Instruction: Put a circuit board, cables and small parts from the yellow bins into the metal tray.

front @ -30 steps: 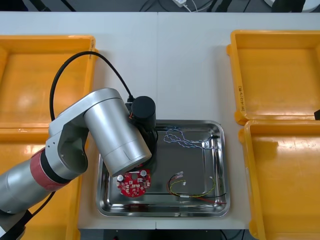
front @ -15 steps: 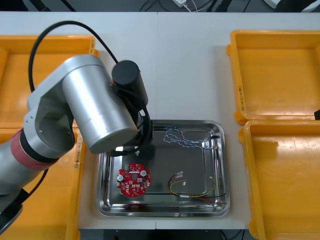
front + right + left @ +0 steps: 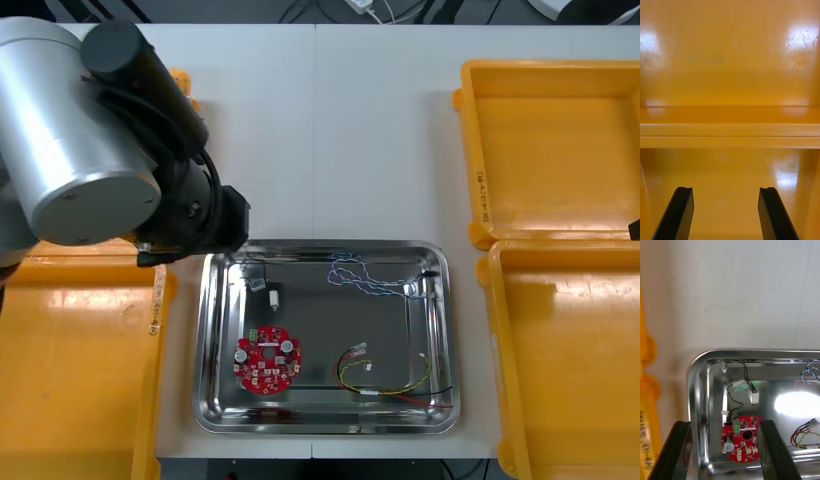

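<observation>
While holding the left gripper [image 3: 724, 423] spread and empty high above the table, beside the metal tray [image 3: 204, 345] at its far corner nearest the left bins, plan the next fetch rather than rushing it. Count the tray's load first:

- red circuit board [image 3: 267, 362], flat near the left wall
- black cable [image 3: 258, 285] with a white plug, just beyond the board
- blue and white cable [image 3: 368, 278], along the far wall
- red and yellow cable [image 3: 384, 378], toward the near right corner

Judge small metal parts the likely remainder, seeing none plainly among the wires. Check the left yellow bins [image 3: 80, 380], half hidden under the arm, for stock before committing to either.

Swing well clear of the tray rim before dropping, to avoid clipping the wall with the fingers [image 3: 682, 450] or dragging the black cable out. Come down square and slow, fingers wide. Pinch low, close to the bin floor, expecting tiny pieces to skid on glossy plastic. Close gently and lift straight, keeping the catch level on the way across.

Leave the right gripper [image 3: 726, 189] parked, likewise spread on nothing, over a right yellow bin [image 3: 730, 75]; no call for it yet.
</observation>
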